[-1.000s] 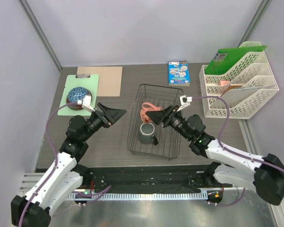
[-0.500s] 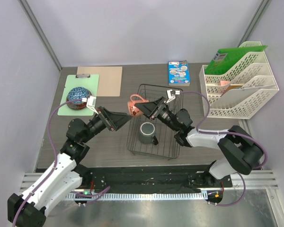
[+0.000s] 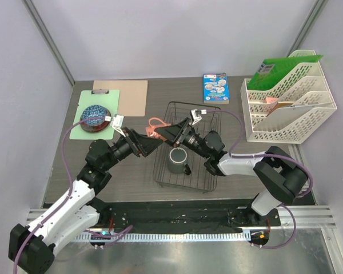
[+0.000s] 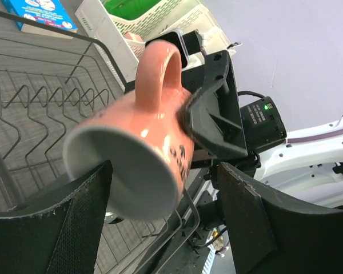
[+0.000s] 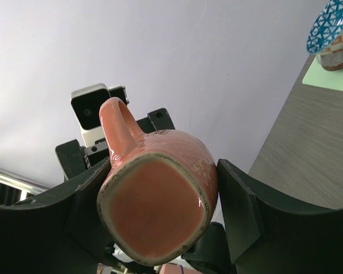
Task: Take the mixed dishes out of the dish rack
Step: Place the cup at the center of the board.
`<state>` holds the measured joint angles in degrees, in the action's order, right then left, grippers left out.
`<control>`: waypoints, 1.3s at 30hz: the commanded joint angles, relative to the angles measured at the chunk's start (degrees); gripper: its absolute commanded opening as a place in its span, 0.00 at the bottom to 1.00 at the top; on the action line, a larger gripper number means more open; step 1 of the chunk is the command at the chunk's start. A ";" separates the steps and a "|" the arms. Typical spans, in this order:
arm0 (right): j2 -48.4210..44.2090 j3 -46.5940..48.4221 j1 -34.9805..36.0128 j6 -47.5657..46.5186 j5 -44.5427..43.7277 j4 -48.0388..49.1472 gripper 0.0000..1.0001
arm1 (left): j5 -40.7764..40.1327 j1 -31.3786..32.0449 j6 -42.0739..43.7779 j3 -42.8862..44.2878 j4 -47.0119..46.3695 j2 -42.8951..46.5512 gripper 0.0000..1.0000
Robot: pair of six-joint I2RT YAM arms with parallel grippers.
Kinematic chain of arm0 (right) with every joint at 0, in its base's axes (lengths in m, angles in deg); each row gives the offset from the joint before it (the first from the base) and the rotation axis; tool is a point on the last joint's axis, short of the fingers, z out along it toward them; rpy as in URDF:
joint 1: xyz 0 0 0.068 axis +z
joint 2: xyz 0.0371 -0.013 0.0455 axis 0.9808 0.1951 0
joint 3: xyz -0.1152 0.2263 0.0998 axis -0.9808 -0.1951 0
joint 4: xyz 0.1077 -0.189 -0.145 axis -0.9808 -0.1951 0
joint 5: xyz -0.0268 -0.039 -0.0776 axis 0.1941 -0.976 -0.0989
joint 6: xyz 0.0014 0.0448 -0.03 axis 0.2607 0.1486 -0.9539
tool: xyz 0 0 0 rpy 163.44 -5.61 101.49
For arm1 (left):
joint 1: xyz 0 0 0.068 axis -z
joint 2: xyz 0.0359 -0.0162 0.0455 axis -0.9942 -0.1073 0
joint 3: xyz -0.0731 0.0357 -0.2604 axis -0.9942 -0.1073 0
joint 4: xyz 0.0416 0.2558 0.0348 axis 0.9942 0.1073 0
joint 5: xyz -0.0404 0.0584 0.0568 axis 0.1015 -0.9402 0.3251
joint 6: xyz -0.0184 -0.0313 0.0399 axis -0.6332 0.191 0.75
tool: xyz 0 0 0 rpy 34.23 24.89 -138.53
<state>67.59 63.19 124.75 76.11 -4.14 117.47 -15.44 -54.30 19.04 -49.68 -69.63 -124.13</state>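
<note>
Small bowl [image 3: 95,115] is already set out at 10 o'clock. Salmon-pink cup [image 3: 155,127] is clamped by right gripper [image 3: 167,132] at the 9 o'clock edge of dish rack [image 3: 194,104], with parted left gripper [image 3: 150,142] placed around it. Grey-green mug [image 3: 176,161] is not yet unloaded.

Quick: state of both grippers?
Left gripper: open, fingers either side of the salmon-pink cup, not clamped.
Right gripper: shut on the salmon-pink cup.

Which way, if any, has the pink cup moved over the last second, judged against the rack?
Yes. In the top view the cup has gone left, from above the middle of the rack to its left rim.
</note>
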 commanded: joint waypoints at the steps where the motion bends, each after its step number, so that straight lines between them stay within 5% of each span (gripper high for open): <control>1: 0.29 3.17 1.81 1.23 1.74 19.19 0.01 | -1.43 0.43 2.38 2.42 -1.33 -0.37 0.72; 4: 1.08 2.91 2.87 1.23 1.92 19.63 0.01 | -1.17 0.87 2.56 3.13 -1.68 -0.81 0.63; 10: 1.87 1.77 3.13 1.05 1.92 19.99 0.01 | 2.25 2.28 2.82 3.39 -1.77 -2.48 0.00; 19: -1.29 -1.22 2.87 -2.11 0.60 17.44 0.03 | 0.60 2.36 4.93 5.67 9.30 0.50 0.00; 20: -1.99 -1.40 2.78 -2.20 0.60 16.39 0.15 | -0.11 2.28 5.11 6.11 10.79 0.94 0.00; 21: -2.52 -1.66 2.61 -2.81 0.60 15.60 0.48 | -1.16 2.28 5.46 6.64 13.67 1.90 0.00; 24: -6.98 -2.62 2.08 -6.75 -0.45 9.02 0.99 | -4.68 2.19 6.95 8.31 18.35 4.27 0.00; 32: -25.71 -1.41 1.81 -27.20 -15.87 -28.70 1.00 | -12.58 2.28 7.48 9.01 27.04 7.45 0.00; 35: -31.33 3.68 1.99 -35.57 -28.60 -49.88 1.00 | -19.52 2.28 8.53 11.20 33.01 7.54 0.00; 39: -36.61 5.28 2.08 -41.31 -38.41 -60.51 1.00 | -32.25 2.19 13.18 19.35 44.59 4.91 0.00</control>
<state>35.64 66.06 126.94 46.39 -26.78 75.11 -33.51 -51.76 26.75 -39.56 -36.01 -117.74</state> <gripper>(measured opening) 0.995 0.151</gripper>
